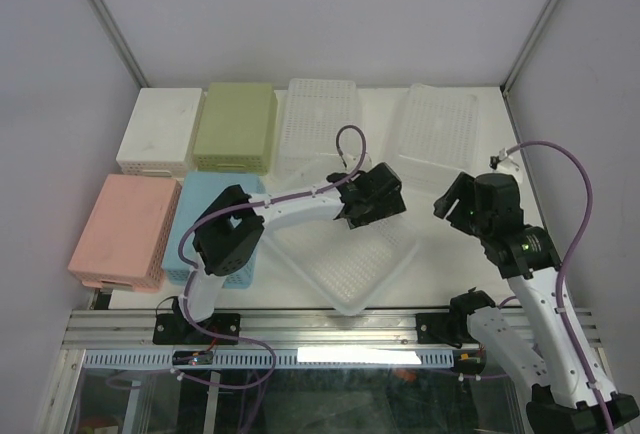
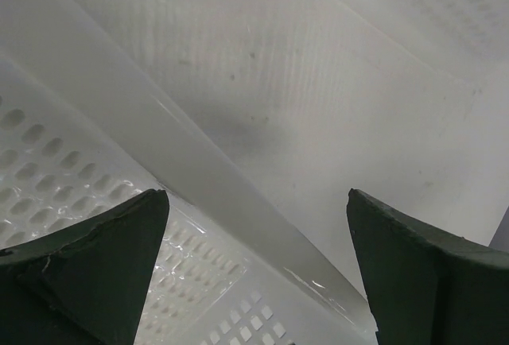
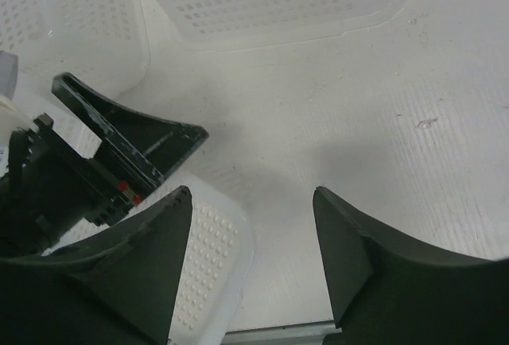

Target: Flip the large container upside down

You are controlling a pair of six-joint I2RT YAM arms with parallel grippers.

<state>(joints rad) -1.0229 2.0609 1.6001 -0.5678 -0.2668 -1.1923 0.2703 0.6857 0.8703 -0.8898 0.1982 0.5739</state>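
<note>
The large clear perforated container (image 1: 345, 264) lies diagonally on the white table in front of the arms. My left gripper (image 1: 375, 199) is open over its far edge. In the left wrist view its fingertips (image 2: 258, 194) stand either side of the container's smooth rim band (image 2: 199, 162), not touching it. My right gripper (image 1: 452, 204) is open and empty above the bare table, just right of the container. In the right wrist view (image 3: 253, 190) the container's dotted corner (image 3: 215, 257) lies by the left finger. I cannot tell which way up it lies.
White (image 1: 160, 131), green (image 1: 237, 126) and two clear (image 1: 318, 124) (image 1: 440, 134) containers line the back. A pink one (image 1: 125, 231) and a blue one (image 1: 215, 229) sit at the left, the blue partly under my left arm. The table's metal front edge (image 1: 330, 329) is close.
</note>
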